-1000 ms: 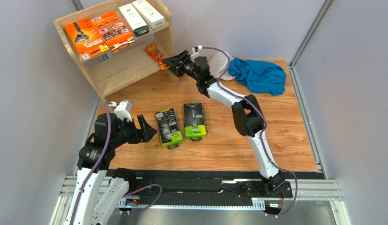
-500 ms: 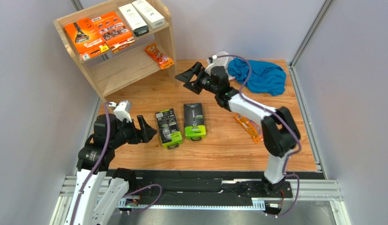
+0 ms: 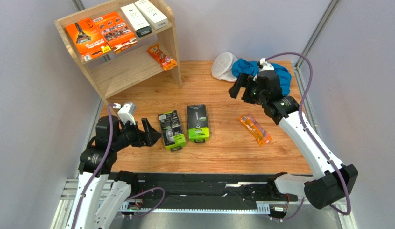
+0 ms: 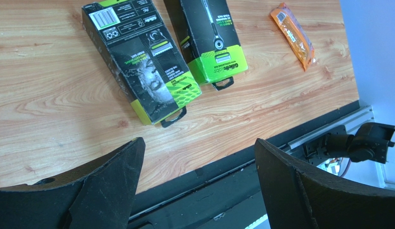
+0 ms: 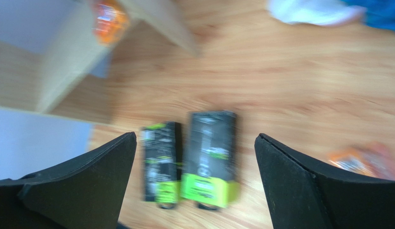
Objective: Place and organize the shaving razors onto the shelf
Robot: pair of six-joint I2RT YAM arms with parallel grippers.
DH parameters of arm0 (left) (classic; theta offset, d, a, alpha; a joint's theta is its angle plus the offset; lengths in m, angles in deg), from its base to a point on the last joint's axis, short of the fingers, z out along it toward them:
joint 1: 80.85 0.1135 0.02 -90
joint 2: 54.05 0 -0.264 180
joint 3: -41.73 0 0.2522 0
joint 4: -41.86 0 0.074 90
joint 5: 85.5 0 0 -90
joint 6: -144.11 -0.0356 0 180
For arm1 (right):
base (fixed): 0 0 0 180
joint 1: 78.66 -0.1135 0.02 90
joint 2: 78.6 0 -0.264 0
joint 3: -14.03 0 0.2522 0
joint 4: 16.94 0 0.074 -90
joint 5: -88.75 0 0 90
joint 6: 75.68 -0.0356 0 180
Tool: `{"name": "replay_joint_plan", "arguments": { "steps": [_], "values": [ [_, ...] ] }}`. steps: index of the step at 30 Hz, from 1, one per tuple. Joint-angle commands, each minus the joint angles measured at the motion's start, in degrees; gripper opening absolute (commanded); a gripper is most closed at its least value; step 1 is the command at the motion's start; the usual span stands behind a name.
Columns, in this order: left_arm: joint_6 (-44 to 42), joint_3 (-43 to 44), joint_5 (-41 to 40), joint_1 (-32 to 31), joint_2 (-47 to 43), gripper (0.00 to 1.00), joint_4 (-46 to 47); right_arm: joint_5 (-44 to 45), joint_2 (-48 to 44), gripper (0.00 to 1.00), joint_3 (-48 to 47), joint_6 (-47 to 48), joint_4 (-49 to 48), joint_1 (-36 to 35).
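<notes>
The light-wood shelf (image 3: 137,71) stands at the back left. Its top tier holds two flat orange packs (image 3: 101,33) and two slim white boxes (image 3: 144,16); its lower tier holds one small orange packet (image 3: 161,56). Two black-and-lime packs (image 3: 171,130) (image 3: 198,123) lie on the table's middle; they also show in the left wrist view (image 4: 142,62) (image 4: 211,38). A second small orange packet (image 3: 254,129) lies at the right. My left gripper (image 3: 149,133) is open and empty beside the left pack. My right gripper (image 3: 237,88) is open and empty, in the air above the table's right.
A blue cloth (image 3: 261,76) and a white mesh cap (image 3: 224,66) lie at the back right. Grey walls close in both sides. The black base rail (image 3: 209,183) runs along the near edge.
My right arm has swung away from the shelf toward the right, leaving one small orange packet on the lower tier. The left arm has not moved.
</notes>
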Motion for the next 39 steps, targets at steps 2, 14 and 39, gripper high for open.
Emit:
{"name": "replay_joint_plan", "arguments": {
  "steps": [2,14,39],
  "values": [
    [-1.09,-0.12,0.98,0.31,-0.1,0.94,2.03,8.96,1.15,1.0,2.22,7.56,16.76,2.81],
    [-1.09,-0.3,1.25,0.31,0.42,0.96,2.21,16.51,19.6,1.0,1.78,12.66,23.44,5.01],
    [-1.27,-0.3,1.78,0.31,1.39,0.97,2.21,5.54,40.0,0.58,2.84,15.12,14.39,12.47]
  ]
}}
